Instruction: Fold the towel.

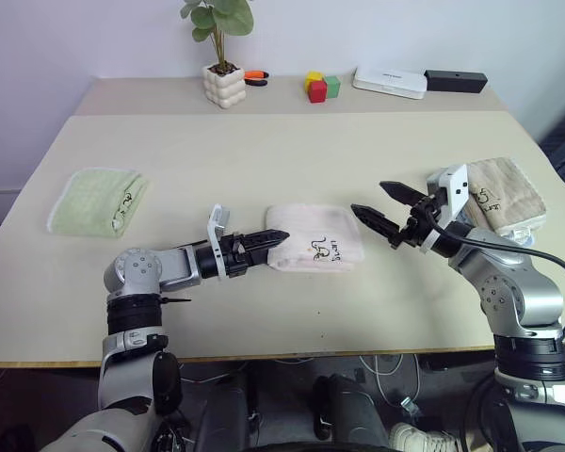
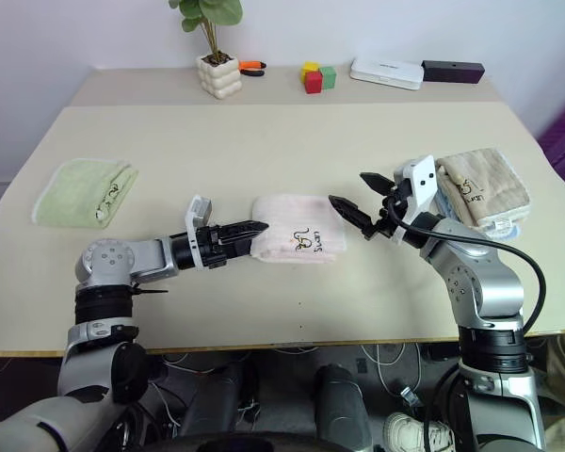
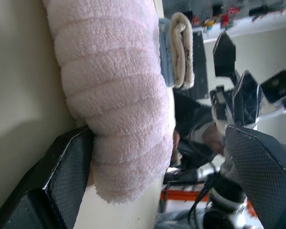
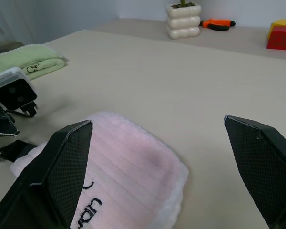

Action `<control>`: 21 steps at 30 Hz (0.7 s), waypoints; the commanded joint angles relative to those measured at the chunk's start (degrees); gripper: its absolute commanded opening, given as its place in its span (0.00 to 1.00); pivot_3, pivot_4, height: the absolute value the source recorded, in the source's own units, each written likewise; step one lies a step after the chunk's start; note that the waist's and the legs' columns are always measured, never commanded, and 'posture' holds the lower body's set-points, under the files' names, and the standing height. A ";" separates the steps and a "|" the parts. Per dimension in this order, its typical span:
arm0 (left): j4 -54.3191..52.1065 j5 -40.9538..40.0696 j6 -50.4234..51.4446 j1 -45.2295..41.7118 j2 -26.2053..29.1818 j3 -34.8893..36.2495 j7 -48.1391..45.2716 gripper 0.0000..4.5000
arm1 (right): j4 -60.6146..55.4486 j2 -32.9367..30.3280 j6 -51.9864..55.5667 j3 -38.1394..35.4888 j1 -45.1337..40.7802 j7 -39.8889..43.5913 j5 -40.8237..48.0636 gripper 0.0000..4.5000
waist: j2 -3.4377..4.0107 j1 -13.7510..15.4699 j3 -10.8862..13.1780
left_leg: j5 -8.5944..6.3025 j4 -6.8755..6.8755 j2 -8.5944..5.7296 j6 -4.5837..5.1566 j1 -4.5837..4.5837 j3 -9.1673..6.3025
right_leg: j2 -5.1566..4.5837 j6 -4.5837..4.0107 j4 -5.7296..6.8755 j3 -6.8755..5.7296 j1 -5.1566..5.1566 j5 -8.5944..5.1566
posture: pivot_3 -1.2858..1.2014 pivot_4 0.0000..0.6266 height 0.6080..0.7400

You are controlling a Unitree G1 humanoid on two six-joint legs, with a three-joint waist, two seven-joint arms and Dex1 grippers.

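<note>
Folded towel (image 1: 315,250), left pincer (image 1: 266,241) spread at its edge, right pincer (image 1: 384,209) spread just beside it

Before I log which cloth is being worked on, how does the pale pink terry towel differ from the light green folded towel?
The pale pink terry towel lies at the table's middle, between the left gripper and right gripper; the light green folded towel lies far off on the robot's left, with no gripper near. The left gripper's open fingers flank the pink towel's end; nothing touches the green one. Both lie folded and carry a dark embroidered mark.
</note>
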 commanded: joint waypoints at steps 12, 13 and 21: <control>11.09 2.92 0.15 -5.07 -5.80 0.50 9.03 0.21 | -2.92 -0.64 -1.89 -0.86 -0.62 -1.32 -0.02 1.00 | 0.03 0.87 -0.04 | -0.01 0.06 -0.01 0.00 0.04 -0.06 | -0.01 -0.01 -0.02 -0.01 0.06 0.00 | 0.52 0.24 1.00; 11.35 2.81 0.28 -5.35 -5.80 0.66 8.98 0.10 | -3.00 -0.64 -1.90 -0.83 -0.57 -1.40 -0.05 1.00 | 0.05 0.95 -0.07 | -0.01 0.06 -0.02 0.00 0.07 -0.07 | -0.01 -0.01 -0.03 -0.02 0.12 0.00 | 0.52 0.24 1.00; 10.46 4.88 -6.24 -6.29 -4.53 -2.19 6.44 0.01 | -3.63 -1.66 -2.43 -1.07 0.40 -0.99 -0.72 1.00 | 0.16 0.91 -0.13 | -0.02 0.08 -0.06 -0.01 0.15 -0.80 | -0.02 -0.21 -0.63 -0.50 0.63 -0.06 | 0.52 0.24 1.00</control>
